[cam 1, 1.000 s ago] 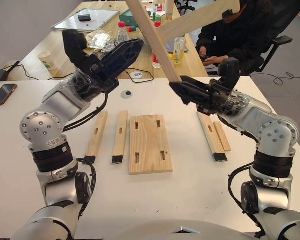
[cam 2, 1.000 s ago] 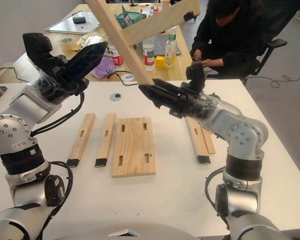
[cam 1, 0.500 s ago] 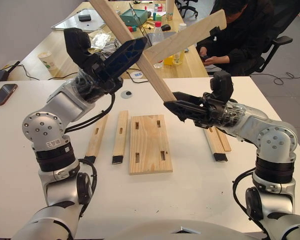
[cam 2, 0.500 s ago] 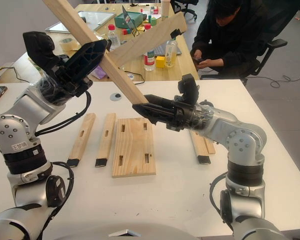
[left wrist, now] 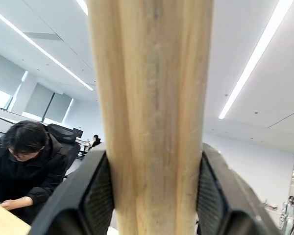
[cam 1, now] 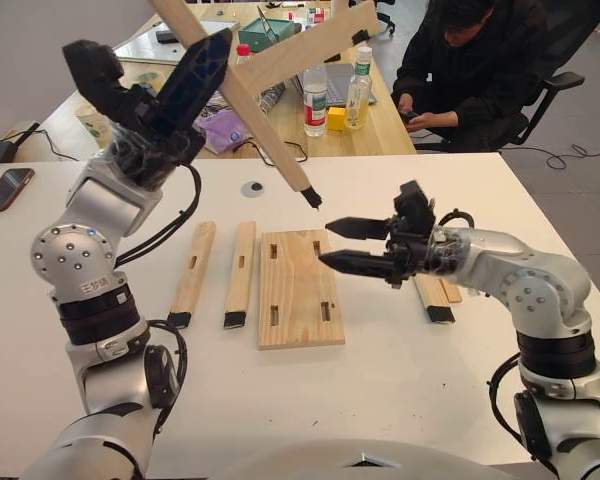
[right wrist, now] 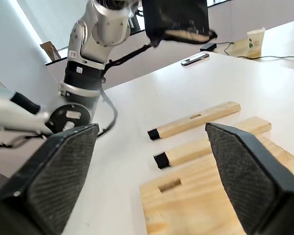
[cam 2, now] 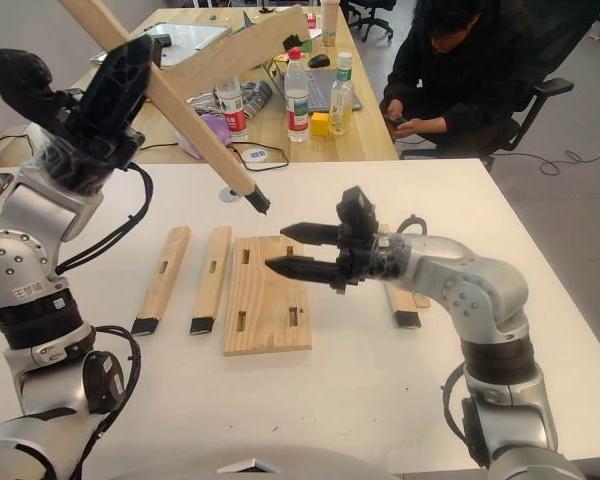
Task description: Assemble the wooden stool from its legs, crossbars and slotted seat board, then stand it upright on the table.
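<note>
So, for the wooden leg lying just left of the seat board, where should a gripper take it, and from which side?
I would come from above and close across its narrow width, near the middle. The leg lies flat on the table with both long sides free, and gaps to the seat board and the outer leg leave room on both sides.

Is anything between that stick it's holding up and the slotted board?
The open right gripper hangs over the seat board's right side, near the black tip of the held leg. Nothing lies on the board itself.

Matt bare-wood seat board [cam 1: 300, 290], leg [cam 1: 283, 160]
</note>
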